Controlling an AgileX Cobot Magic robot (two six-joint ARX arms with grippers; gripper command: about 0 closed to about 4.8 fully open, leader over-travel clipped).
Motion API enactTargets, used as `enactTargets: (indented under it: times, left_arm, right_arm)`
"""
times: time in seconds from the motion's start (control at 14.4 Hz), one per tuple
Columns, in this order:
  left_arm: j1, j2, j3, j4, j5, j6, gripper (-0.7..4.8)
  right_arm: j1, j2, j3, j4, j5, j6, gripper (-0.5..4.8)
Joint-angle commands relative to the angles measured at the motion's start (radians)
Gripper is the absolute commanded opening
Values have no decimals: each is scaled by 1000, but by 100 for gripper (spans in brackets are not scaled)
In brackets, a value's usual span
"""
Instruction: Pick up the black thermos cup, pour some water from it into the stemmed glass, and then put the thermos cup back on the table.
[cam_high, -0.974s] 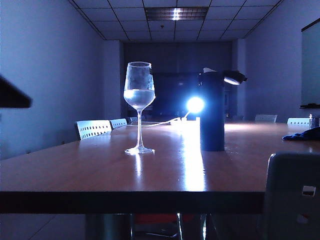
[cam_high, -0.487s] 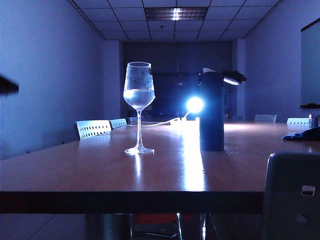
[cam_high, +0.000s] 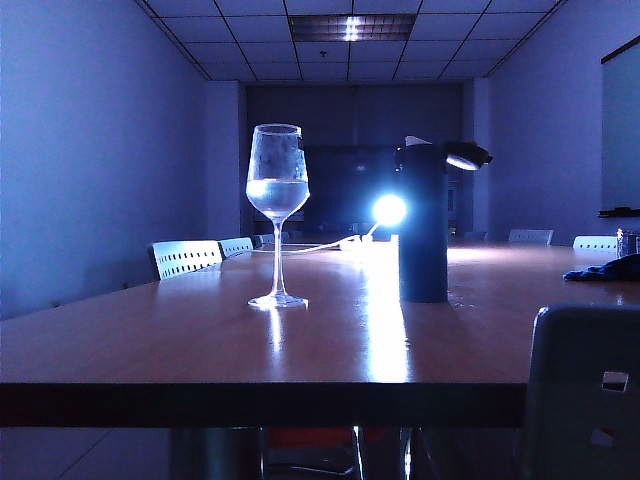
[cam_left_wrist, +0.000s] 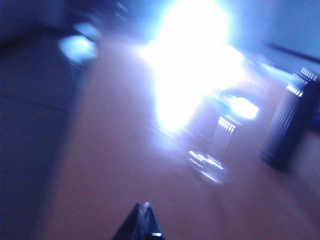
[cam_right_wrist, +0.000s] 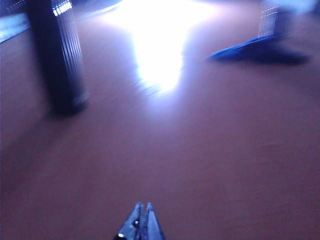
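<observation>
Standing beyond both claws (cam_left_wrist: 144, 212) (cam_right_wrist: 141, 215): thermos (cam_high: 423, 222).

Only the fingertips of each arm show. The left gripper (cam_left_wrist: 145, 222) ends in two dark, tapered fingers pressed together into a point. The right gripper (cam_right_wrist: 141, 222) has slim dark fingers with shiny metallic edges, likewise pressed together.

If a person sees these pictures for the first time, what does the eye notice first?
First the bright lamp glaring far down the table. Then the stemmed glass, part full, left of the black thermos cup with its lid open. The left gripper and right gripper are shut, holding nothing.
</observation>
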Motion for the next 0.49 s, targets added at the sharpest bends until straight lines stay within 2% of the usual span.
enactTargets:
  times: [0.07,0.14,0.21,0.35,0.49]
  left_arm:
    - [114,-3,1,31,-23,8,-5]
    - [153,-13,-1,12,-24,8,-5]
    - [157,-36,-1,-29,-52,8,-5]
    - [155,-97,-6,-126,-168,8,-5]
    - [155,-159,-17,-165,-193,8,-5]
  right_arm:
    - [-48,-1,-2,84,-36,3,-5]
    - [-46,-1,-2,82,-36,3,-5]
    - [-46,-1,-2,74,-28,3,-5]
    - [-47,-1,-2,67,-27,3,-5]
    - [-47,-1,-2,67,-27,3,-5]
